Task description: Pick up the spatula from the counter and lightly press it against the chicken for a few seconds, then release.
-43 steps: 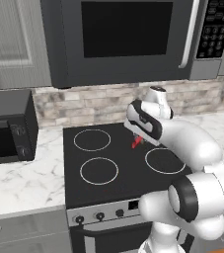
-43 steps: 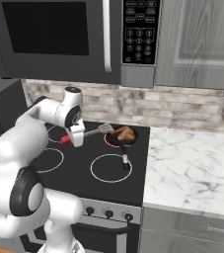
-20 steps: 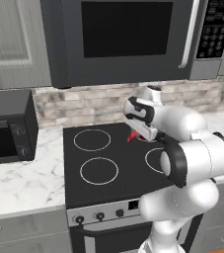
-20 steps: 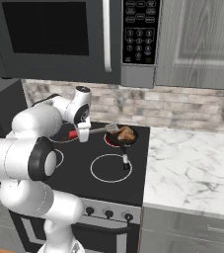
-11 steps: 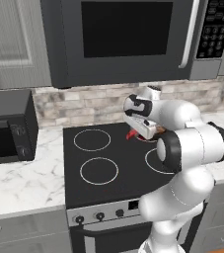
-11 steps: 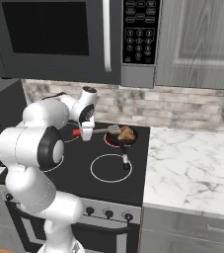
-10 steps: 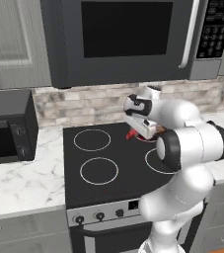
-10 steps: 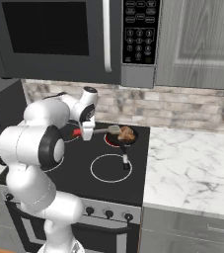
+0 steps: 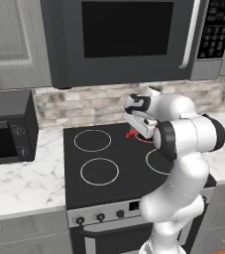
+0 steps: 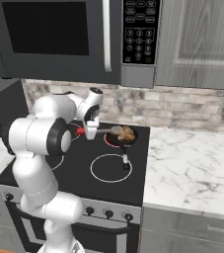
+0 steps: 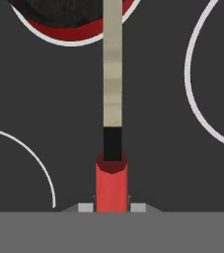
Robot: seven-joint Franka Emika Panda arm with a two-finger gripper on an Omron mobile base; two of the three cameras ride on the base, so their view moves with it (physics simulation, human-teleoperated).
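My gripper [image 10: 90,131] is shut on the red handle of the spatula [image 10: 103,131] and holds it level above the black stovetop. Its pale shaft reaches right, and the blade end rests at the brown chicken [image 10: 127,133] in the small dark pan [image 10: 121,140] on the back right burner. In the hand view the red handle [image 11: 111,181] sits between my fingertips, and the tan shaft [image 11: 112,64] runs up to the pan's red-rimmed edge [image 11: 74,35]. From the left base camera my gripper [image 9: 140,125] hides the chicken, and a bit of the red handle [image 9: 131,133] shows.
The pan's handle [image 10: 125,158] sticks out toward the front burner. A microwave [image 9: 119,39] hangs low over the stove. A dark toaster oven [image 9: 5,126] stands on the left counter. Marble counter [image 10: 192,163] lies to the right of the stove.
My gripper has carried the spatula further right and back across the stove, so the blade now reaches the chicken in the pan. The arm has unfolded, its elbow rising higher.
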